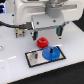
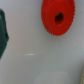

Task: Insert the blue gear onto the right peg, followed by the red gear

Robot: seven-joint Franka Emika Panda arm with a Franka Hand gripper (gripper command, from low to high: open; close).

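Observation:
The blue gear (image 1: 51,52) lies flat on the right half of the grey black-edged plate (image 1: 35,59) in the exterior view. The right peg shows through the gear's centre hole. The red gear (image 1: 42,42) rests on the white table just behind the plate, touching neither the plate nor the gripper. It also sits at the top edge of the wrist view as a bright red gear (image 2: 58,17) with a dark centre hole. My gripper (image 1: 48,32) hangs above and behind both gears, open, its fingers (image 1: 60,31) spread wide and holding nothing. One dark finger (image 2: 3,31) shows at the wrist view's edge.
The arm's white body (image 1: 30,10) fills the back of the scene. A black cable (image 1: 7,23) runs along the exterior view's left. A small light fixture (image 1: 19,33) stands behind the plate on the left. The tabletop (image 1: 15,70) is white.

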